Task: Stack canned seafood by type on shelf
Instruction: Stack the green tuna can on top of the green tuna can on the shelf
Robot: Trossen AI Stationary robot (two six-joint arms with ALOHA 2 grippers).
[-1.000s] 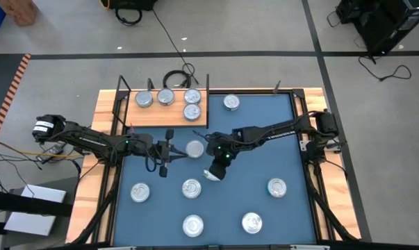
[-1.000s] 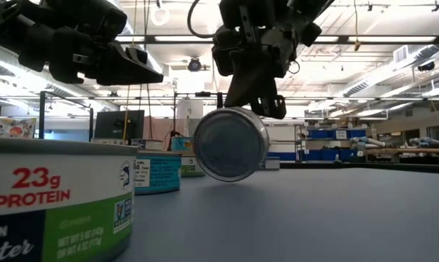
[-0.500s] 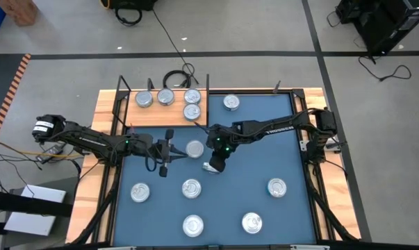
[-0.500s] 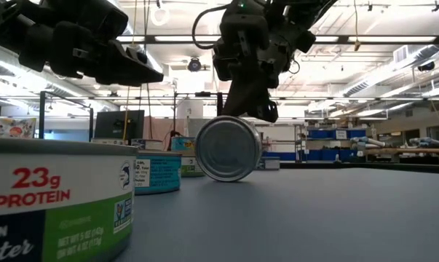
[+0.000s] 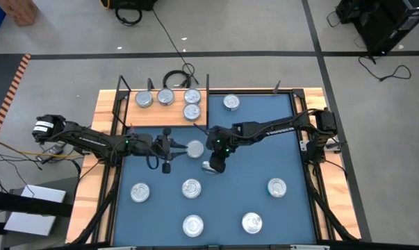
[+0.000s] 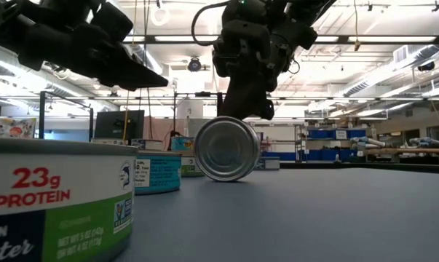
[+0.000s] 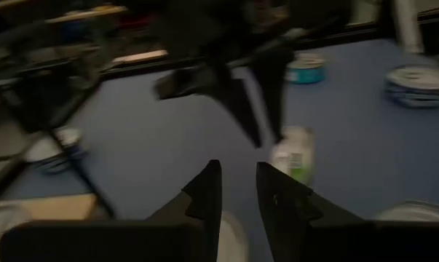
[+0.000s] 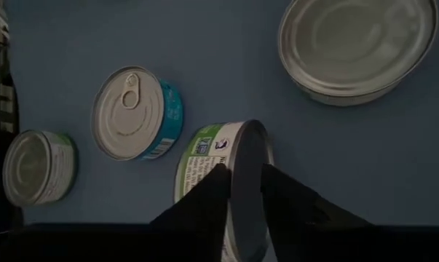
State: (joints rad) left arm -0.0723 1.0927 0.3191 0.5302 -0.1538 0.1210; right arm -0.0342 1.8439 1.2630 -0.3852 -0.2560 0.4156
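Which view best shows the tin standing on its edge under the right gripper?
The low view: the on-edge tin faces it, rim on the mat. The right wrist view shows it between the fingers; the high view, just a sliver.

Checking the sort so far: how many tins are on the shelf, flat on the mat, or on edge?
Shelf tins: 4
Flat mat tins: 7
Tin on edge: 1
Total: 12

Left gripper (image 7: 238, 191) fingers slightly parted, well above the blue mat (image 7: 146, 138). Ahead, the other arm's dark gripper (image 7: 252, 109) hangs over a green-labelled tin standing on edge (image 7: 293, 152). Teal tin (image 7: 305, 70) beyond, silver tin (image 7: 417, 78) off to the side, blurred.
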